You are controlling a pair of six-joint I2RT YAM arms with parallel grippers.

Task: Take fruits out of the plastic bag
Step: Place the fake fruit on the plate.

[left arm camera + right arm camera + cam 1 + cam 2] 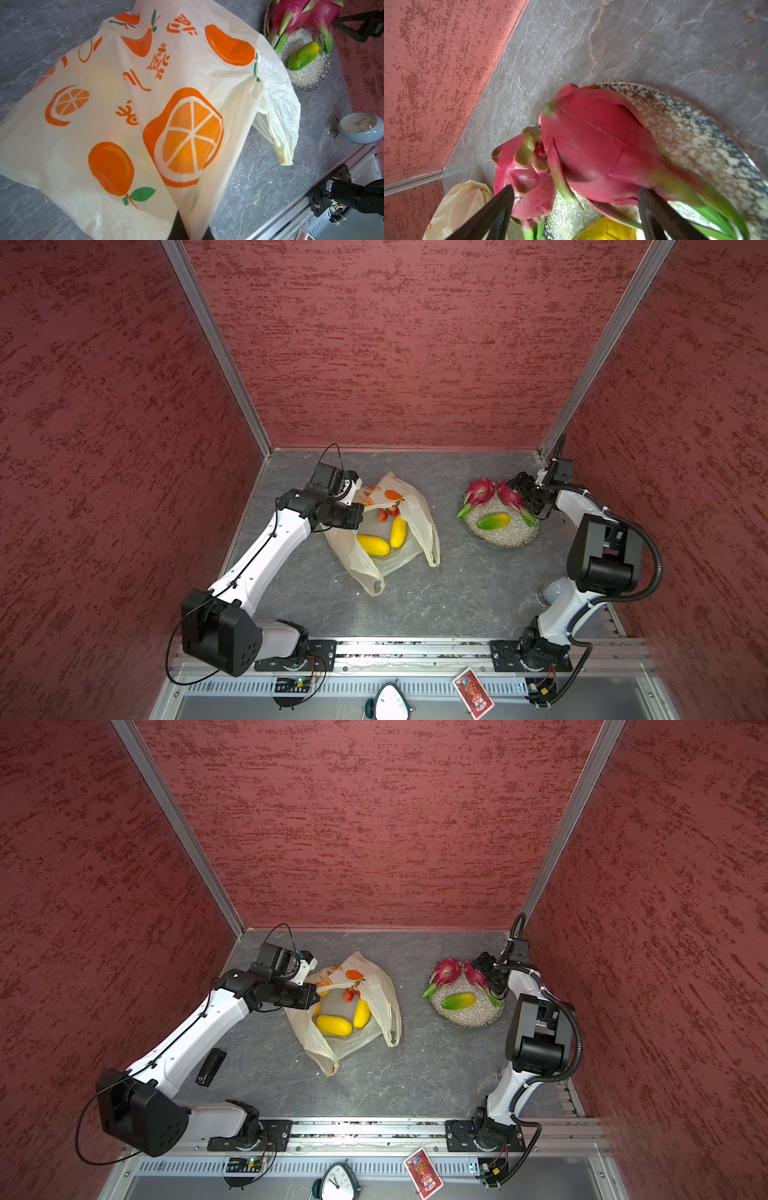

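Left gripper [190,228]: clenched on thin pale-yellow, orange-printed plastic bag [415,510], holding its mouth up.
Right gripper [575,189]: jaws spread, flanking 1 pink dragon fruit [602,149].
Round speckled grey plate [507,537]: 2 dragon fruits, green-yellow mango [493,521].
Inside bag: 2 yellow oblong mangoes [372,544], small red berries [387,513].

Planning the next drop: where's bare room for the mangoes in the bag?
Free: the table strip between bag and plate, and the wide patch in front of both, up to the rail. The plate's front part is bare too. Crowded: the plate's back, with two dragon fruits, a mango mid-plate, and the right gripper open there.
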